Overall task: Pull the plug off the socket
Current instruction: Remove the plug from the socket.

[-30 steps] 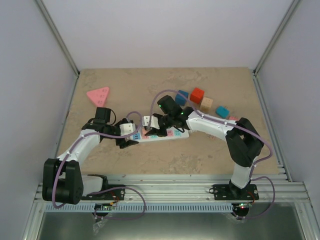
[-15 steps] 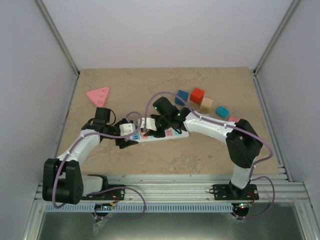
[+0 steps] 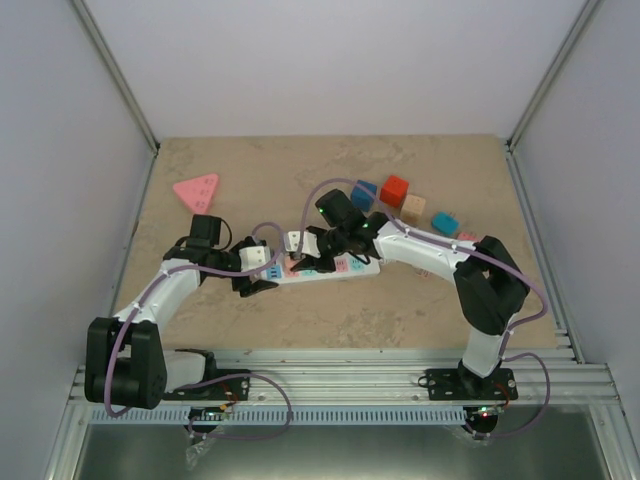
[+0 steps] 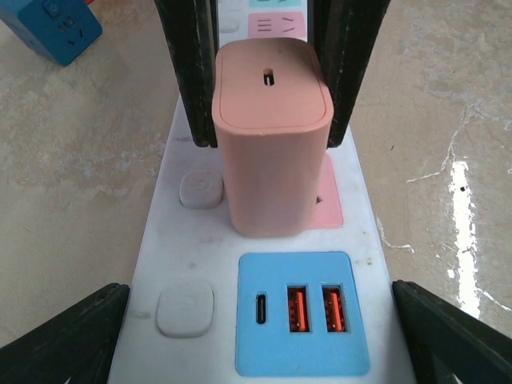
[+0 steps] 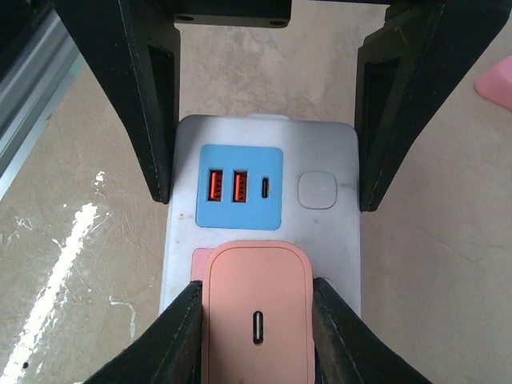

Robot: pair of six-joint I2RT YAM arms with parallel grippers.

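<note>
**A:** How far along is it?

**B:** The grips are made, the pull is not. The plug (image 4: 270, 152) sits in the pink outlet of the socket (image 4: 172, 248), right next to the blue USB panel at the socket's end. Its base looks flush with the socket's face, so I judge it not yet out.

**A:** And the socket itself?

**B:** Its left end is held up off the table (image 3: 400, 310), between the two arms.

**A:** What about the right gripper (image 5: 256, 300)?

**B:** It pinches the plug from above the socket, with one finger flat on each side wall.

**A:** And the left gripper (image 4: 258, 320)?

**B:** Its fingers are spread wide, straddling the socket's end just past the USB panel. One finger sits against each long edge. They look pressed on, clamping the socket to brace it.

**A:** How are the arms posed?

**B:** The left arm lies low, its forearm stretched toward the socket's left end. The right arm arches in from the socket's right, its wrist bent down over the plug.

**A:** What's left to do?

**B:** The pull itself. I'd say draw the plug straight away from the socket's face while the left gripper holds the socket still.
</note>
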